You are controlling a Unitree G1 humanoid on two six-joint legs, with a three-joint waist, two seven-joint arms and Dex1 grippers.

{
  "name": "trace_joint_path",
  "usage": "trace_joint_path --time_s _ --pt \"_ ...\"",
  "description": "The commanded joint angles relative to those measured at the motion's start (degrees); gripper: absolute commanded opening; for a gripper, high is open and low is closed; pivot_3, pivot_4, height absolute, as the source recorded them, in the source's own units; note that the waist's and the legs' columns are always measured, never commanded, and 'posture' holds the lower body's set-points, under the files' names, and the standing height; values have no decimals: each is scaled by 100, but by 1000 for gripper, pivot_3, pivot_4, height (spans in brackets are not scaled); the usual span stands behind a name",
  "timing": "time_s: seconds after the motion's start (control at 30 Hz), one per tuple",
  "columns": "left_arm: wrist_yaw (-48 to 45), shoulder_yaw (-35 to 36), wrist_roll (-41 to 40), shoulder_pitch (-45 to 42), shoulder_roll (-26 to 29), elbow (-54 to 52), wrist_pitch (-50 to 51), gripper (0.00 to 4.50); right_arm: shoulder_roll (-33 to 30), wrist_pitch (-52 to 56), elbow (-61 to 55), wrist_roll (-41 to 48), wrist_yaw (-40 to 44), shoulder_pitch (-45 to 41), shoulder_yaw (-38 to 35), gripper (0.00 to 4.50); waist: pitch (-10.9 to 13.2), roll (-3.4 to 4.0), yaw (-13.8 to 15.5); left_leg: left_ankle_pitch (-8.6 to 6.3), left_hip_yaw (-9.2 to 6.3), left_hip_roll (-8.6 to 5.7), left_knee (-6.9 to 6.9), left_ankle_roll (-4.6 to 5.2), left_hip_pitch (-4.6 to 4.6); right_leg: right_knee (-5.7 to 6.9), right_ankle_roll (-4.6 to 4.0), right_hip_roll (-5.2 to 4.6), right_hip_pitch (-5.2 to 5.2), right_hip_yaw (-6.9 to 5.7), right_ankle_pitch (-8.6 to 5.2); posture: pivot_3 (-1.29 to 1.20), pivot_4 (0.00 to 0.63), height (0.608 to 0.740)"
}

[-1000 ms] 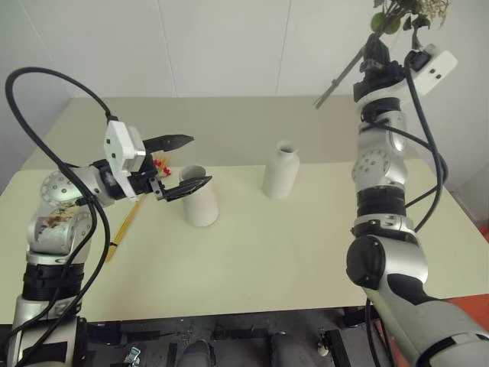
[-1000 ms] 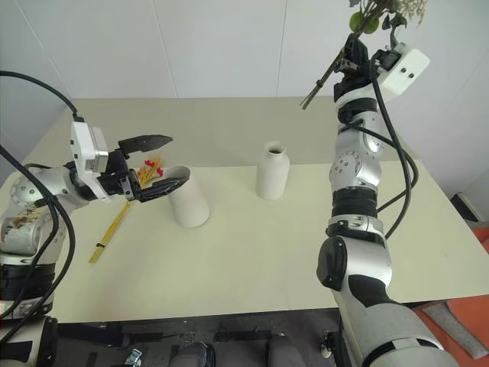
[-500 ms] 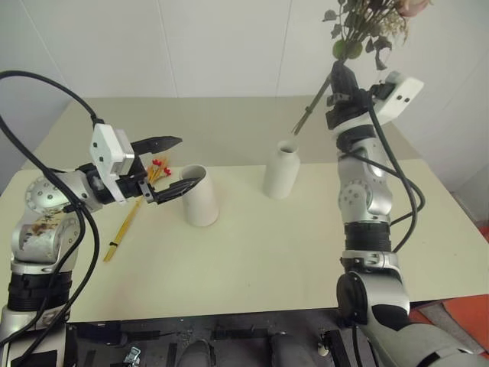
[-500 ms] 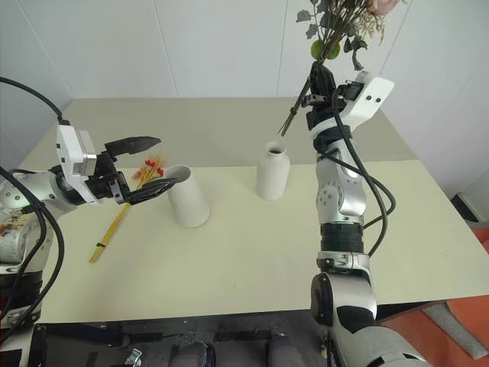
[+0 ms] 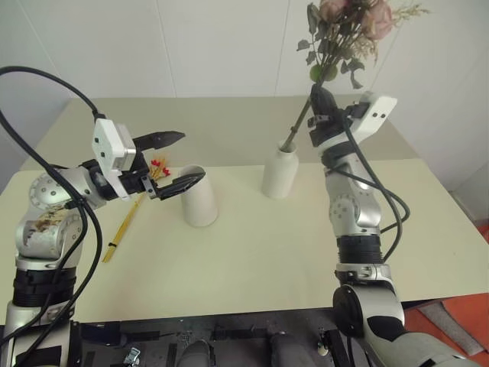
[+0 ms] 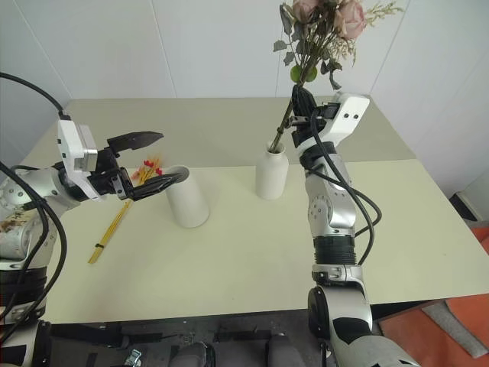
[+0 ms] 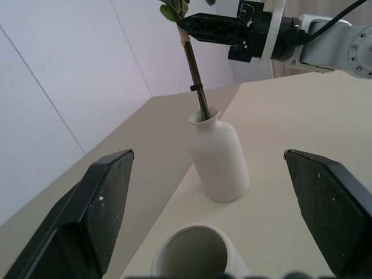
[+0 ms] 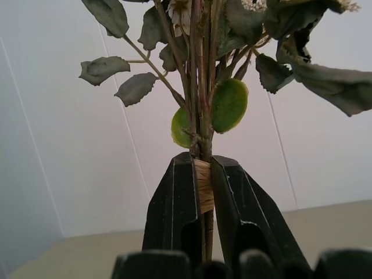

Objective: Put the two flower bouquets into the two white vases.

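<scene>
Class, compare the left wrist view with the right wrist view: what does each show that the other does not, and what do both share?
Left wrist view alone: the bottle-shaped vase with the stems' lower end in its neck, the rim of the wide-mouthed vase below it, and the table.

Right wrist view alone: the bouquet's small pale blossoms at the top edge.

Both: the rose bouquet stems and the right gripper shut on them.

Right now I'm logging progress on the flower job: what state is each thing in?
Rose bouquet: held upright, stems just inside the bottle vase's mouth.
Bottle vase: upright.
Wide vase: upright, nothing in it.
Straw bunch: lying on the table.
Left end effector: open.
Right end effector: shut on the rose bouquet.
</scene>
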Motion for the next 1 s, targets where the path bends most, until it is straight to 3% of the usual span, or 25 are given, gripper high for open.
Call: trace_joint_path --time_s 0.03,0.9,1.0 --pt "66 201 -161 -4 67 -231 23 4500 -30 -299 14 -93 166 -107 47 167 0 0 -2 0 0 0 0 0 0 0 0 0 0 0 0 0 150 740" --pt "130 229 -225 68 102 -293 7 4500 165 -1116 178 -1023 83 498 522 167 0 0 -5 0 0 0 0 0 2 -1 0 0 1 0 0 0 150 740" --pt "106 222 -209 38 112 -244 -10 4500 203 -1127 56 -1017 111 585 549 1187 0 0 -11 0 0 0 0 0 1 -1 0 0 0 0 0 0 150 740"
